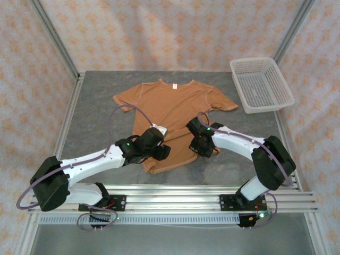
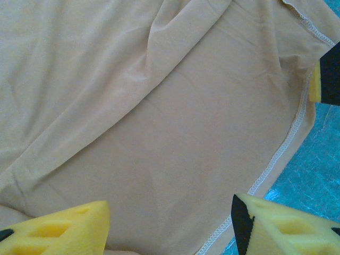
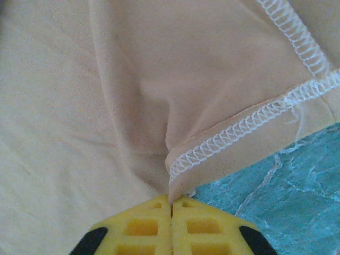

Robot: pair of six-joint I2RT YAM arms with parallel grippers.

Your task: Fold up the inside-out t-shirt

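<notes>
T-shirt (image 1: pixel 175 106) lay flat mid-counter (image 1: pixel 95 122), collar far, seams showing. White neck label (image 1: pixel 173 86) was too small to read. Left claw (image 2: pixel 170 228) hung over the near hem (image 3: pixel 239 127), jaws apart, gripping nothing. Right claw (image 3: pixel 171 204), reaching from the right, was pinched shut on the hem's edge.

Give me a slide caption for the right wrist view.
Right tool pinching the t-shirt at its stitched hem, bare table beside.
</notes>
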